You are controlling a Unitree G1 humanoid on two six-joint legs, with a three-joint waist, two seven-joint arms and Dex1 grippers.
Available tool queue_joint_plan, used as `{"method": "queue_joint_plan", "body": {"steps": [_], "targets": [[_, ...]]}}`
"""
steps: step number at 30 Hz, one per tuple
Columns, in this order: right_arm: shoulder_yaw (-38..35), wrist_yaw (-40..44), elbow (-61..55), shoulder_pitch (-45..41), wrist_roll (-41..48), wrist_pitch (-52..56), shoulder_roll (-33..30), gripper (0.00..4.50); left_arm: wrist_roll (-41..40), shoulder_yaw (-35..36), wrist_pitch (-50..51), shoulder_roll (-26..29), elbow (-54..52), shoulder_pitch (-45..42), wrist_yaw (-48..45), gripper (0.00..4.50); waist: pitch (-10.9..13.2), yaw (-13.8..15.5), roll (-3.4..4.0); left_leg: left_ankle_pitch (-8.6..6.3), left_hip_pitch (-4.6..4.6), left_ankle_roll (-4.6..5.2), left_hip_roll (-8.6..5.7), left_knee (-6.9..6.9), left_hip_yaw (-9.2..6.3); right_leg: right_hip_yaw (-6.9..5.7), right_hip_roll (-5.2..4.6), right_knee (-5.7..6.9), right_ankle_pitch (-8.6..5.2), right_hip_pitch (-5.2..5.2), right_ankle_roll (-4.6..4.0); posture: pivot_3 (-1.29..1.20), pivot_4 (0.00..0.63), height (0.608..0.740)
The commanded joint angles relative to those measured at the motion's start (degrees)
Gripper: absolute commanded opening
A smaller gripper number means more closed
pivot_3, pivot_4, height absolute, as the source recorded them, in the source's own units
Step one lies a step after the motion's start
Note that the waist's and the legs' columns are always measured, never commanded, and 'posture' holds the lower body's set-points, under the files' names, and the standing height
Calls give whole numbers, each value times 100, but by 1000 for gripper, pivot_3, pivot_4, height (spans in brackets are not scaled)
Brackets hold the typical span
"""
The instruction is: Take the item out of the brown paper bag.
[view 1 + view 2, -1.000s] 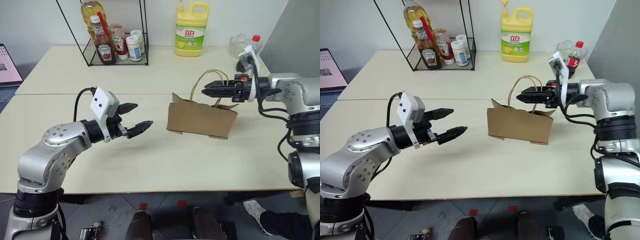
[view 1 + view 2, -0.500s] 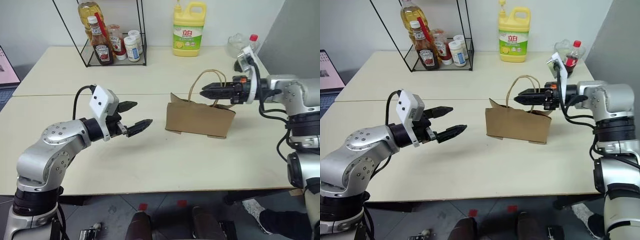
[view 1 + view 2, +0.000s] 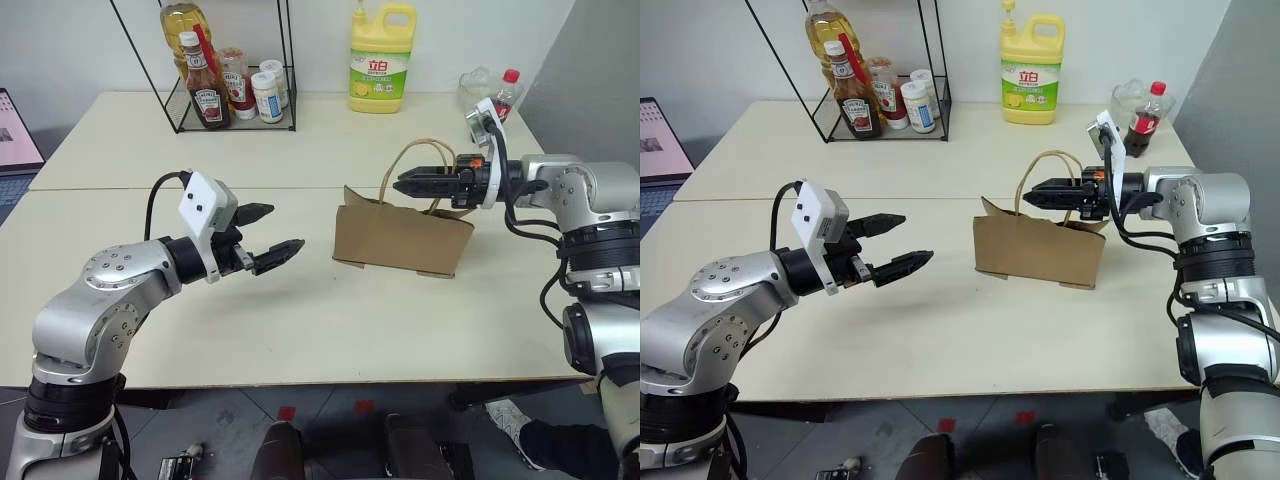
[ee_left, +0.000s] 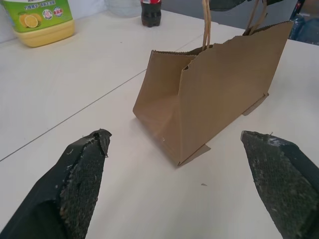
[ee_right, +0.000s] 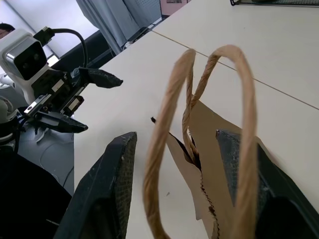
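Cream-coloured desk [image 3: 300, 330] spreads across your view, two tops butted together, with the brown paper bag [image 3: 402, 238] standing upright near the middle-right. Your left arm reaches in from the left, bent at the elbow, its left gripper [image 3: 268, 235] pointing roughly level toward the bag and hovering above the desk, well apart from it; its fingers [image 4: 82, 181] stand spread wide with nothing between them. Your right arm comes in from the right side, forearm about level, and the right gripper [image 3: 408, 183] points leftward at the bag's two tan cord handles [image 5: 199, 144]. In the right wrist view the loops rise between its partly open fingers [image 5: 107, 194], but you cannot tell whether they touch the cord. The bag is plain kraft paper with folded sides and a jagged, torn-looking top edge. At the back stand a wire rack [image 3: 235, 75] of sauce bottles, a yellow detergent jug [image 3: 379, 58] and a red-capped cola bottle [image 3: 505, 88].
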Motion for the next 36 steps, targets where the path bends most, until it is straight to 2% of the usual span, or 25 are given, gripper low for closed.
{"method": "queue_joint_plan", "body": {"steps": [1,14,25,36], "targets": [[-118,75,-102,-220,70,-88,68,2631,-13,178,-73,74,-171,-25,1,4500,0,-2,0,0,0,0,0,0,0,0,0,0,0,0,0,0,150,740],[-120,58,-287,-200,93,-67,320,2631,-16,217,-66,95,-201,15,10,4500,0,0,0,0,0,0,0,0,0,0,0,1,0,0,0,0,150,740],[-83,-456,-73,-193,-232,-491,621,2468,10,179,-79,81,-157,-50,-1,4500,0,-3,0,1,0,-1,0,0,0,0,0,3,0,0,0,0,150,740],[-30,-504,12,-246,-328,-585,759,2468,33,153,-82,65,-137,-80,6,4500,0,-4,0,0,1,-1,0,0,0,0,0,5,0,0,0,0,150,740]]}}
